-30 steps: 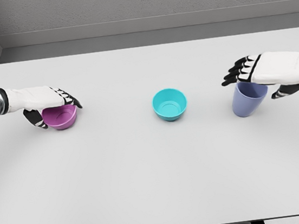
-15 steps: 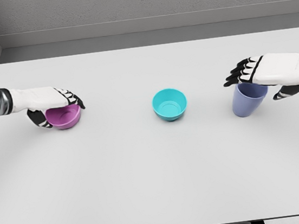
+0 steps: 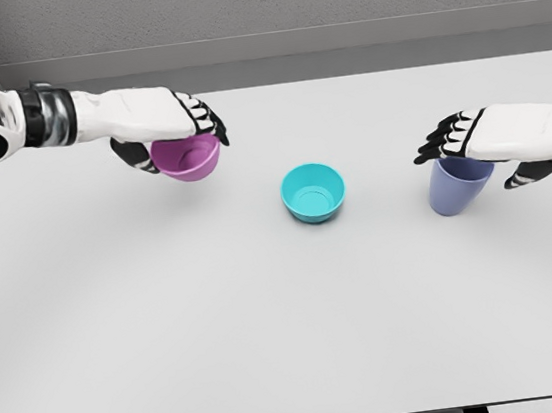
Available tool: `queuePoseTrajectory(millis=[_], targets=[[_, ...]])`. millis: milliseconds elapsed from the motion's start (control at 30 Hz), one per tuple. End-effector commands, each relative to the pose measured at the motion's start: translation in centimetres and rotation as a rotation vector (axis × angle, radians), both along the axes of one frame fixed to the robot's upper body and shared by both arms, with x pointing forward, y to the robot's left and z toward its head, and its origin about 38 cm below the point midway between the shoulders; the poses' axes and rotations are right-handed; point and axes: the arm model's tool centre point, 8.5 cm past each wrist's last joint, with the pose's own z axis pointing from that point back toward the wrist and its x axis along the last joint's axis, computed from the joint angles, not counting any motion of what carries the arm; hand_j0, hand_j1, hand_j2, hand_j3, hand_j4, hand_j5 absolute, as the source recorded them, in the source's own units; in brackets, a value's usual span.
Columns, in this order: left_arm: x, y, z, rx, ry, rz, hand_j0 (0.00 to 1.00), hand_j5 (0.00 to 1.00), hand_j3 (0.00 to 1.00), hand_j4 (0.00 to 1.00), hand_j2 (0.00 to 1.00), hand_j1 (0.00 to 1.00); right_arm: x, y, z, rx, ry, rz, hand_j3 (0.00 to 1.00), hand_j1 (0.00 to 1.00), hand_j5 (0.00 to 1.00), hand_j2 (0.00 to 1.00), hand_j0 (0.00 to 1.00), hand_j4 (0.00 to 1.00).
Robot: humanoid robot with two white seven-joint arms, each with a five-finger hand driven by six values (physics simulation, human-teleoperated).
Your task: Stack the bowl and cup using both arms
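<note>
My left hand (image 3: 174,130) is shut on a purple bowl (image 3: 188,159), holding it by the rim above the table, up and left of the teal bowl (image 3: 313,193). The teal bowl stands upright at the table's middle. At the right, a blue-violet cup (image 3: 459,185) stands on the table. My right hand (image 3: 480,141) lies over its rim, fingers reaching across the far side and thumb on the near right side; the cup still rests on the table.
The white table (image 3: 291,326) stretches wide around the objects. A grey wall (image 3: 262,7) runs behind its far edge.
My left hand has lifted the purple bowl off the table and carried it right, toward the teal bowl. The right hand stays at the cup, barely moved.
</note>
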Motion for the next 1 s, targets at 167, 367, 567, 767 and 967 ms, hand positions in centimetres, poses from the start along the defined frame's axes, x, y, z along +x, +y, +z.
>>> queuePoseTrajectory(millis=[167,367,567,767,967], targets=[[-0.8,-7.5,0.1,-0.059,0.011,-0.14,0.67,0.67,0.67,0.67,0.67,0.67,0.3,-0.2,-0.7,0.01,0.018,-0.018,1.0,1.0,1.0,1.0,1.0,1.0],[-1.5,-12.0,0.1,-0.09,0.012,-0.217,0.67,0.67,0.67,0.67,0.67,0.67,0.4,-0.4,-0.8,-0.003,0.013,-0.023,1.0,1.0,1.0,1.0,1.0,1.0],[-1.6,-14.8,-0.8,-0.077,0.009,-0.243,0.67,0.67,0.67,0.67,0.67,0.67,0.5,-0.4,-0.9,-0.002,0.015,-0.025,1.0,1.0,1.0,1.0,1.0,1.0],[-1.8,-15.4,-2.8,-0.012,0.029,-0.252,0.67,0.67,0.67,0.67,0.67,0.67,0.5,-0.5,-0.9,-0.002,0.015,-0.026,1.0,1.0,1.0,1.0,1.0,1.0],[-1.8,-15.2,-3.2,0.002,0.033,-0.25,0.68,0.68,0.68,0.68,0.68,0.68,0.6,-0.4,-1.1,0.001,0.018,-0.026,1.0,1.0,1.0,1.0,1.0,1.0]])
